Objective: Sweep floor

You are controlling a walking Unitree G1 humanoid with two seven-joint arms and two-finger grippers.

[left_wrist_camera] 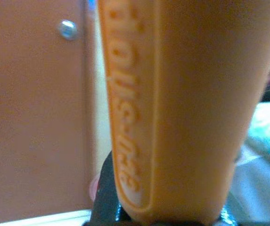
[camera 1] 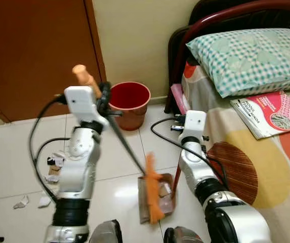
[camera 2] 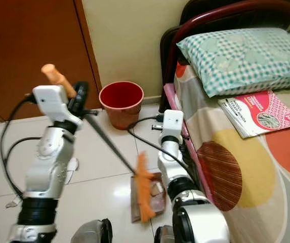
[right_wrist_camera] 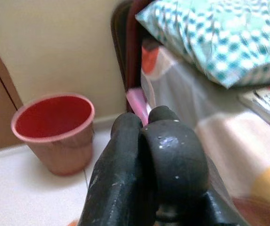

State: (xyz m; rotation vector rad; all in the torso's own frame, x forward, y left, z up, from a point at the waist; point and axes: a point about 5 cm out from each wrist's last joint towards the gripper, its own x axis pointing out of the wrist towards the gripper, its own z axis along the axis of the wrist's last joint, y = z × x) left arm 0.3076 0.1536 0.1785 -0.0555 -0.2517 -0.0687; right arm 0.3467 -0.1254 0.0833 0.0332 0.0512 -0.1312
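Gripping the orange broom handle [camera 1: 84, 77] near its top end, the left claw [camera 1: 103, 99] is raised at chest height with its fingers pressed around the shaft, which runs down and to the right to the orange brush head [camera 1: 153, 191]. The brush head lies over a brown dustpan [camera 1: 147, 198] on the white tiled floor [camera 1: 119, 162], just below the right claw [right_wrist_camera: 146, 165], whose fingers are pressed together, seemingly on the dustpan's upright handle. Beyond both claws a red bucket [camera 1: 130, 104] stands against the wall beside the wooden door [camera 1: 38, 50]. Left of the left arm, paper scraps [camera 1: 51, 174] lie scattered. Right of the right claw, the bed [camera 1: 251, 167] carries a checked pillow [camera 1: 246, 58] and a magazine [camera 1: 268, 114].
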